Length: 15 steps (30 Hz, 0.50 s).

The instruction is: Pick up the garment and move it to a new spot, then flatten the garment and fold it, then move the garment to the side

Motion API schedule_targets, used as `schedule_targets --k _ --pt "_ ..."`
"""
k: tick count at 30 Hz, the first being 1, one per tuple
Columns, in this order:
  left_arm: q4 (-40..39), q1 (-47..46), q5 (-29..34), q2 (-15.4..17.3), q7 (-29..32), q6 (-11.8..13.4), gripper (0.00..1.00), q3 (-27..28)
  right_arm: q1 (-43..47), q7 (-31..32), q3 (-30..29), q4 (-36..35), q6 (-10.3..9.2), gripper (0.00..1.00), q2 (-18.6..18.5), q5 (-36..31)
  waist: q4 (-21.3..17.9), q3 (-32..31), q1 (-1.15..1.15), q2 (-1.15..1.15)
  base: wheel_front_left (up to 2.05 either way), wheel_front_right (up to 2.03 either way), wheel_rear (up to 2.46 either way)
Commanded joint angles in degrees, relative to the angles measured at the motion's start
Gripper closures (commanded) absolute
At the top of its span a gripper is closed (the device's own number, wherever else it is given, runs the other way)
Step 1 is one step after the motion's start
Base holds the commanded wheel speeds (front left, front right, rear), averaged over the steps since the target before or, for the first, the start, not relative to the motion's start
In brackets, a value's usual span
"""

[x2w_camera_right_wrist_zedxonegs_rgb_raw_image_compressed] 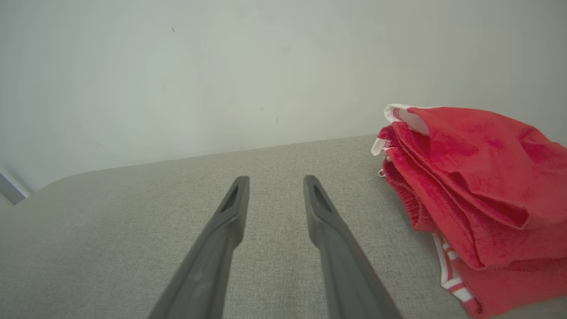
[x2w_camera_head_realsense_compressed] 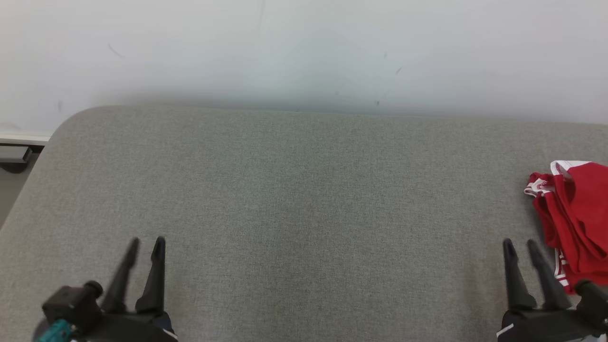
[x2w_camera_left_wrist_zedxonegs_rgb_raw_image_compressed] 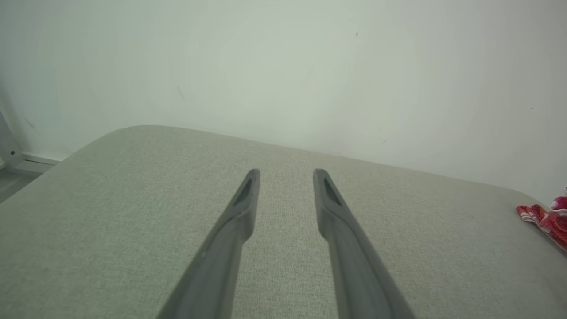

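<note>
The garment (x2w_camera_head_realsense_compressed: 577, 218) is red with white striped trim and lies bunched at the right edge of the grey padded table (x2w_camera_head_realsense_compressed: 304, 199). In the right wrist view the garment (x2w_camera_right_wrist_zedxonegs_rgb_raw_image_compressed: 478, 199) sits just right of my right gripper (x2w_camera_right_wrist_zedxonegs_rgb_raw_image_compressed: 276, 182), apart from it. My right gripper (x2w_camera_head_realsense_compressed: 520, 246) stands open at the lower right with nothing between its fingers. At the lower left my left gripper (x2w_camera_head_realsense_compressed: 146, 243) is open and holds nothing. In the left wrist view my left gripper (x2w_camera_left_wrist_zedxonegs_rgb_raw_image_compressed: 286, 175) points over bare cloth, and a bit of the garment (x2w_camera_left_wrist_zedxonegs_rgb_raw_image_compressed: 547, 219) shows at the far right edge.
A white wall (x2w_camera_head_realsense_compressed: 304, 52) rises right behind the table's far edge. The table's rounded back left corner (x2w_camera_head_realsense_compressed: 80, 118) drops to the floor, where a small grey box (x2w_camera_head_realsense_compressed: 14, 154) sits by the baseboard.
</note>
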Motion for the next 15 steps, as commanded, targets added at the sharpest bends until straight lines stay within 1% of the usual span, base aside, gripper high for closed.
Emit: schedule_targets --k 1,4,15 --pt "0.4 0.3 -0.1 -0.4 0.0 0.0 1.00 -0.2 0.2 0.0 0.0 0.5 0.00 1.00 0.1 0.1 0.0 0.0 0.00 0.00 0.00 0.00 0.00" --pt "1.7 1.6 -0.2 -1.8 0.1 -0.1 1.00 -0.9 0.9 0.1 0.1 2.2 0.00 1.00 0.5 0.2 0.0 0.0 0.00 0.00 0.00 0.00 0.00" --pt "4.3 0.4 -9.2 -4.3 3.0 -2.8 1.00 3.0 -0.4 2.1 -0.1 3.1 0.00 1.00 0.4 11.5 -0.6 -0.3 0.00 0.00 0.00 0.00 0.00"
